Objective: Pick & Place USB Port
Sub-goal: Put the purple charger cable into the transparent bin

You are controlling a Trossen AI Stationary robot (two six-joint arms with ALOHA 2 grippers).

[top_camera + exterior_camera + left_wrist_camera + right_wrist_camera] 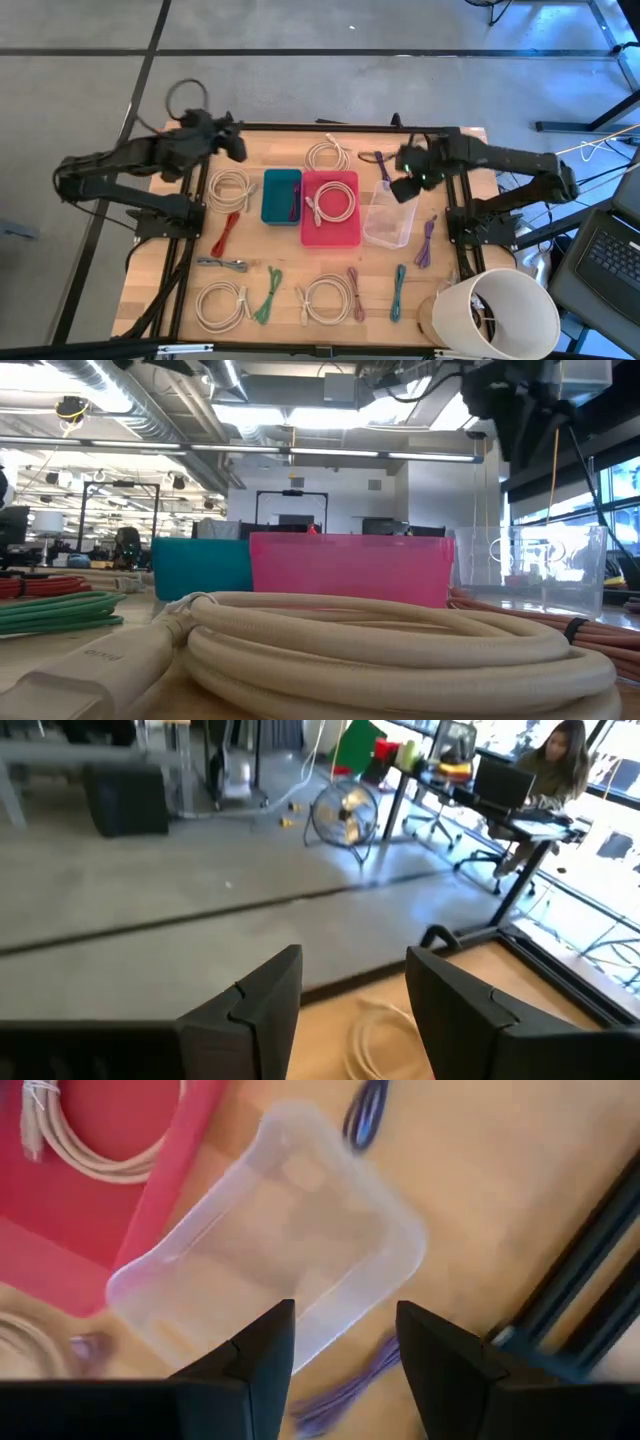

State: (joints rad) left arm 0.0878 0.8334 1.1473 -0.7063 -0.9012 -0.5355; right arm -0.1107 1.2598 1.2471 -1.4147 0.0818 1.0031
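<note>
Coiled USB cables lie about the wooden table: white ones, a red one, a green one, purple ones. A pink bin holds a white coil. A teal bin holds a dark cable. The clear bin stands to their right. My right gripper hangs open above the clear bin. My left gripper is open, raised near the table's far left corner, with a white cable below it.
A white bucket-like container sits at the table's near right corner. Dark frame bars run along both sides. In the low view a white coil fills the foreground before the bins. A person sits at a desk far off.
</note>
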